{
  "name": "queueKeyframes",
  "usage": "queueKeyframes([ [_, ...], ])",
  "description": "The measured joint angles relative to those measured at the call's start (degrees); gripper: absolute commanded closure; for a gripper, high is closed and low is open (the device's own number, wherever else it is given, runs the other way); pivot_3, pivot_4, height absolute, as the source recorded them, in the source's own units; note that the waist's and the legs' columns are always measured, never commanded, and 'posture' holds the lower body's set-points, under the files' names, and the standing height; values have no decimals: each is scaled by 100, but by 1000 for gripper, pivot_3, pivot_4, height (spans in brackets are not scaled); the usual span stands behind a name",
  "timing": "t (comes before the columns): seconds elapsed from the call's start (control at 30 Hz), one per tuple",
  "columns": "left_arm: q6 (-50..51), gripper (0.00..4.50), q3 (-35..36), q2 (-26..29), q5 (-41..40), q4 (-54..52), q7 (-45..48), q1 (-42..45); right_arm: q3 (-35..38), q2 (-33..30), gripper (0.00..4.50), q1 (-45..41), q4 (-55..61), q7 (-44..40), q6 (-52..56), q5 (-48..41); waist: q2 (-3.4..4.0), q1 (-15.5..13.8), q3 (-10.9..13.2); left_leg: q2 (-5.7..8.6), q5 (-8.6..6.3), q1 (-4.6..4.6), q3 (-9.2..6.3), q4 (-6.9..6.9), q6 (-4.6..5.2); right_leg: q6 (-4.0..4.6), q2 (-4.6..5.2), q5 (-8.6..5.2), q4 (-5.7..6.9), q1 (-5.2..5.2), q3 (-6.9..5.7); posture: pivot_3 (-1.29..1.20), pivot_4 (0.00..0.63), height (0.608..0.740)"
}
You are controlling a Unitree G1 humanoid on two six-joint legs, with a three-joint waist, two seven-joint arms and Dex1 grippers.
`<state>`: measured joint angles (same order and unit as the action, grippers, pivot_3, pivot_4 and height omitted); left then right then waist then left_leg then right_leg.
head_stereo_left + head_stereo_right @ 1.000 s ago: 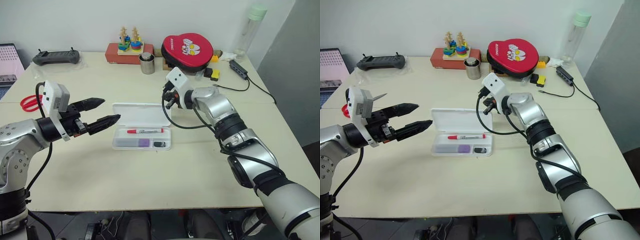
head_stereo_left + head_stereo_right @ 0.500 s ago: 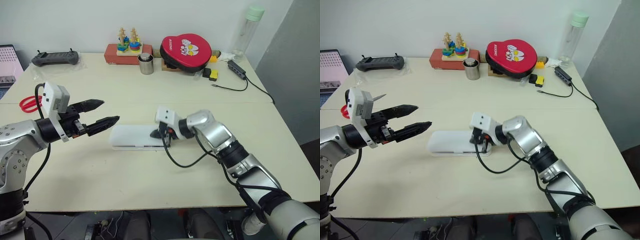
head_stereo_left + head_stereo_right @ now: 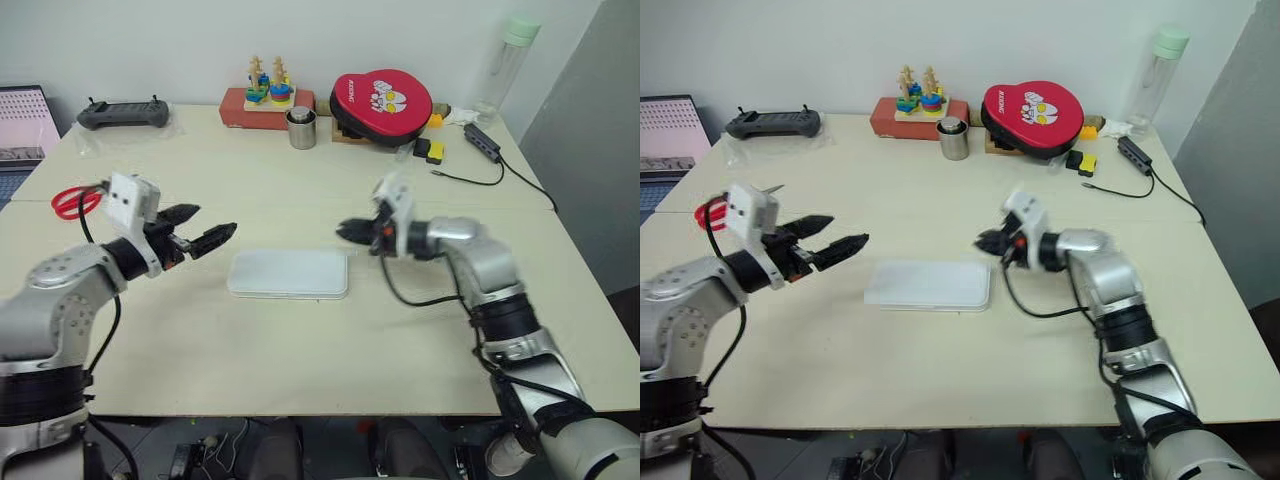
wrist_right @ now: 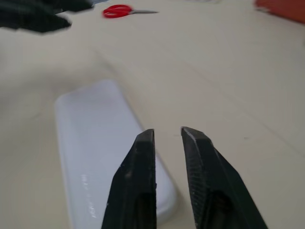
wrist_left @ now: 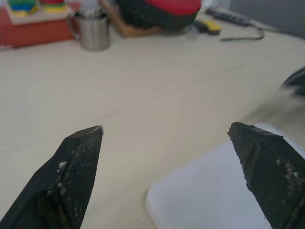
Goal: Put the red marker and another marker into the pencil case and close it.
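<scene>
The pencil case lies flat on the table with its white lid shut. The red marker and the other marker are hidden. My left gripper hovers just off the case's left end, pointing at it, open with nothing between its fingers. Its wrist view has a corner of the case below the gap. My right gripper hangs above the table beyond the case's right end, clear of it. Its fingertips stand a narrow gap apart and hold nothing, with the case lying under and ahead of them.
Red scissors lie at the left edge behind my left arm. Along the far edge stand a black controller, a wooden stacking toy, a metal cup, a red pad, a bottle and a cabled power strip.
The case's lid went from open to shut. My right gripper pressed on it, then drew back to the right and parted its fingers slightly. My left gripper sank and moved forward a little.
</scene>
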<state>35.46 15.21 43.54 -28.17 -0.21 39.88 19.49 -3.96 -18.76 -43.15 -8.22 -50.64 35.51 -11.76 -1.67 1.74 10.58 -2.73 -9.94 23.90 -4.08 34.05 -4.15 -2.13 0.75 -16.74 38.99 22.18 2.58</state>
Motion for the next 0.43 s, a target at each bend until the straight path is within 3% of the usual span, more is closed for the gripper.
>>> queueKeyframes([
  [0.33,-1018,0,23,190,710,1619,-25,395,504,-798,189,502,628,332,537,-323,3,42,2,0,0,2,4,-7,1,1,1,-2,1,5,3,0,150,740],
  [0.43,-1138,0,35,280,747,1772,74,477,527,-905,47,640,806,374,659,-423,3,25,2,1,0,2,6,-6,1,1,3,-2,-1,4,4,0,150,740],
])
